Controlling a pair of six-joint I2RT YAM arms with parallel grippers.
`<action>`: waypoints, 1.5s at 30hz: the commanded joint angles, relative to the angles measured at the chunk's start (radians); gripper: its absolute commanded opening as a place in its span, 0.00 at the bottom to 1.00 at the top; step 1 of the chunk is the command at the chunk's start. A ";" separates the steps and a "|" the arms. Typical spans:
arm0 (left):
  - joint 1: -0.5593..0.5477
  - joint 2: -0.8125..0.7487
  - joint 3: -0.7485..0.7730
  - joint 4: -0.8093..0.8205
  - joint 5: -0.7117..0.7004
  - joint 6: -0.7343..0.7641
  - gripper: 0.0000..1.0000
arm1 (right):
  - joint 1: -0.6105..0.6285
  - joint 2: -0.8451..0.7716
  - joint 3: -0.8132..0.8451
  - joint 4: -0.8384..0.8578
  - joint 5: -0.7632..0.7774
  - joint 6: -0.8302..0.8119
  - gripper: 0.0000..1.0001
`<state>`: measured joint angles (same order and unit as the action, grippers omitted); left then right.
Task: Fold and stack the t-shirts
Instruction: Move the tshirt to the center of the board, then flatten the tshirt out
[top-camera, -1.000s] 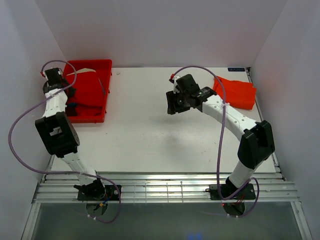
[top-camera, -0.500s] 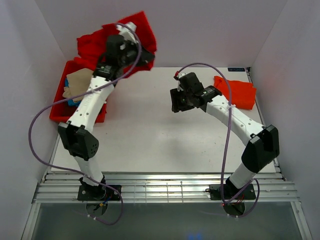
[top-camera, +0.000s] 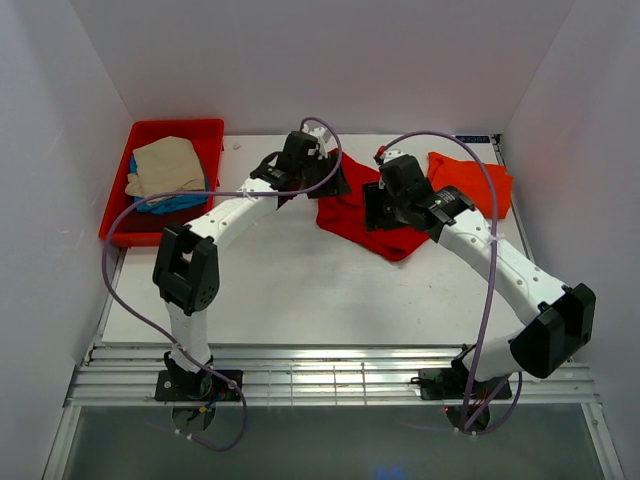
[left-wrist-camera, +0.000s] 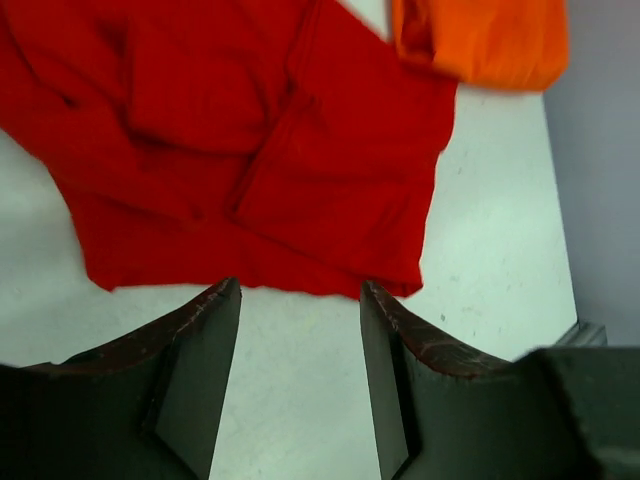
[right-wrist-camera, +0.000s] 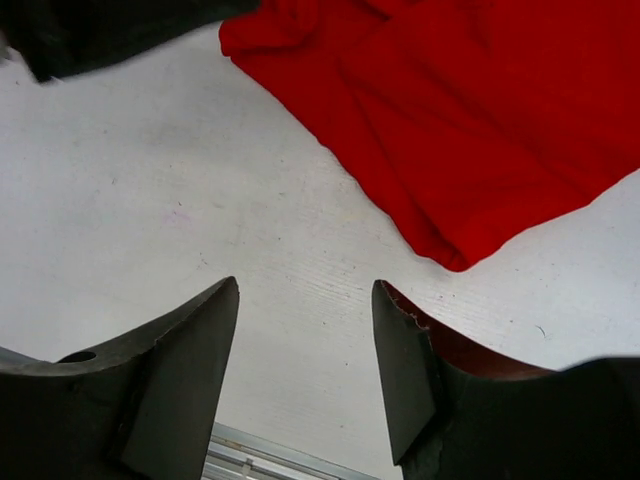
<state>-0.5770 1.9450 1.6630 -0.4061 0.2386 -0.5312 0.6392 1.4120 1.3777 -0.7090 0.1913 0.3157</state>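
Red cloth first. Top view: the bright red t-shirt (top-camera: 345, 212) now lies crumpled mid-desk (top-camera: 260, 280); half a second ago we saw the left arm holding it aloft near the back wall. The beige t-shirt (top-camera: 165, 163) and blue t-shirt (top-camera: 175, 203) sit in the red tray (top-camera: 175, 125). The orange-red t-shirt (top-camera: 475, 180) lies far right.

Left wrist view: the left end effector (left-wrist-camera: 298, 300) is spread wide with nothing between its fingers, at the red shirt's edge. The orange-red shirt lies close beside the red one; we cannot tell whether they touch.

Right wrist view: the right end effector (right-wrist-camera: 305, 300) also gapes empty over bare desk, near the red shirt's corner, a detail hidden from above.
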 joint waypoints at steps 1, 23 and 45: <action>0.009 -0.120 -0.005 0.134 -0.122 0.031 0.61 | 0.002 0.005 0.014 0.025 0.040 0.017 0.63; 0.009 0.102 0.015 0.043 -0.564 -0.113 0.51 | -0.142 0.794 0.750 0.158 -0.252 -0.179 0.60; 0.089 -0.313 -0.379 0.010 -0.644 -0.150 0.53 | -0.092 0.841 0.540 0.177 -0.470 -0.199 0.59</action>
<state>-0.4942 1.6951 1.3056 -0.3889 -0.4034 -0.6624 0.5400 2.2986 1.9209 -0.5499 -0.2398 0.1352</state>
